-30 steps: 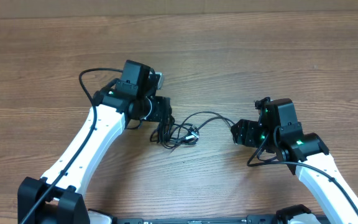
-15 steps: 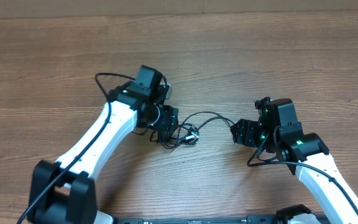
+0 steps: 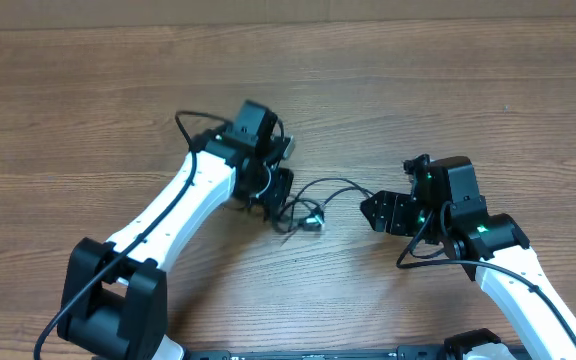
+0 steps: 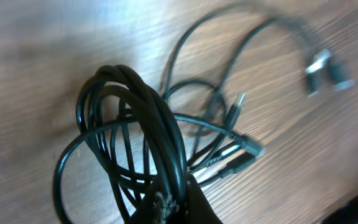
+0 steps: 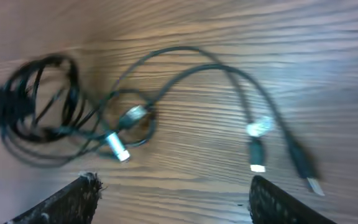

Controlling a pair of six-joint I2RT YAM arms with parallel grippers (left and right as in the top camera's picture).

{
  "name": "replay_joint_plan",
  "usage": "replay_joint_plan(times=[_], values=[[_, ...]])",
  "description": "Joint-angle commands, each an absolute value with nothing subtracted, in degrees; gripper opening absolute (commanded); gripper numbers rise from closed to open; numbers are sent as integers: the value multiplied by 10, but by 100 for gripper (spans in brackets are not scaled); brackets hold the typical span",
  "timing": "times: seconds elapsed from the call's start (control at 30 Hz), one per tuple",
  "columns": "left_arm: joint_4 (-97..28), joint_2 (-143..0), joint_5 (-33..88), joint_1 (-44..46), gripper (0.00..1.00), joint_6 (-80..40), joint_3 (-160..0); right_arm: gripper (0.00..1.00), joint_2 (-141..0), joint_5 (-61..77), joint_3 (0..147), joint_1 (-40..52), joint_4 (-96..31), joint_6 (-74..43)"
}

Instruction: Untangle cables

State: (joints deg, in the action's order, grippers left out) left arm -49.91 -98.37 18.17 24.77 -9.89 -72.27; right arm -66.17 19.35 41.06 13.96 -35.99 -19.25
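**Untangling at an early stage: one bunch gripped, no cord separated yet.**

Right gripper (image 5: 171, 186): fingers apart at the lower corners of its wrist view, nothing between them, poised just short of the loose plugs (image 5: 257, 165). Beyond these, the cables (image 3: 303, 210) lie on the table (image 3: 448, 90) at the centre of the overhead view. Two strands arc free toward the right. The rest cross over one another and run into a coiled bunch (image 4: 148, 118) at centre left. Left gripper (image 3: 276, 192): closed on that bunch, which is pinched at the bottom edge of its wrist view. Judgement: only the first grasp is done. Drawing the ends free, loosening the coil and laying each cord apart are all left.
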Motion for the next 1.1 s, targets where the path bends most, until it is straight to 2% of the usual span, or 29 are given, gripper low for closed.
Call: replay_joint_plan(times=[0.0,0.37,0.47,0.73,0.9,1.0,1.07], values=[[-521,-940,206,250,4,-61,-800,75,-662,278,416,142,-340,-177],[-557,-906,302,250,4,-60,-872,75,-662,316,416,142,-274,-182],[-560,-904,307,245,4,-60,-887,69,-662,310,416,141,-264,-184],[-566,-883,309,222,4,-106,-948,70,-663,262,416,141,-250,-424],[-558,-882,316,221,4,-215,-961,68,-663,355,416,142,-241,-551],[-556,-882,322,221,4,-237,-961,70,-663,384,416,142,-241,-603],[-541,-882,370,221,4,-253,-961,70,-663,387,416,142,-240,-629]])
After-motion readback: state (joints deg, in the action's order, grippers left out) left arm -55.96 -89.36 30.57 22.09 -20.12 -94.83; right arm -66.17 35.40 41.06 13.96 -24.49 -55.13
